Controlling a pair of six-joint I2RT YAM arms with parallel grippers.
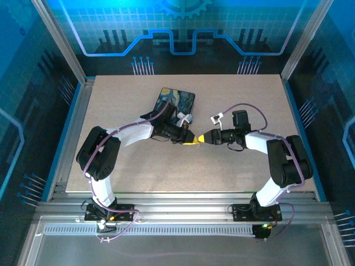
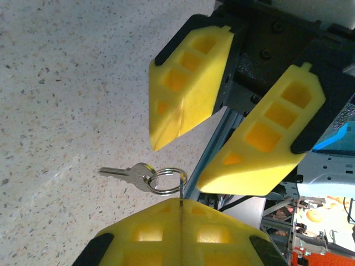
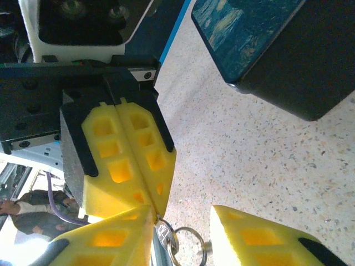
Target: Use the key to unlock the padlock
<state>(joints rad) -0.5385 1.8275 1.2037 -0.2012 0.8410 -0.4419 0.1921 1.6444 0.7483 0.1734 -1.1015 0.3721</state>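
- Top external: left gripper [image 1: 186, 138] and right gripper [image 1: 204, 137] meet tip to tip over the middle of the table [image 1: 166, 177], just in front of a dark box [image 1: 178, 100] with a painted lid. What sits between them is too small to tell here.
- Left wrist: left jaws are pressed together, pinching a second key on the ring [image 2: 166, 180]. The other key [image 2: 126, 174] hangs off the ring, blade lying sideways, away from it. It does not touch the table. Right fingers [image 2: 183, 83] stand apart just beyond the ring, gripping nothing.
- Right wrist: right jaws stand part-open on either side of the ring, not closed on it. The pinched key's head sits just under the left tips.
- Handling, as I judge it: light, stiff, smooth metal, free to swing and twist on the ring, so it would slip from a loose pinch. The best hold is the flat head, pads on both faces, blade left bare.
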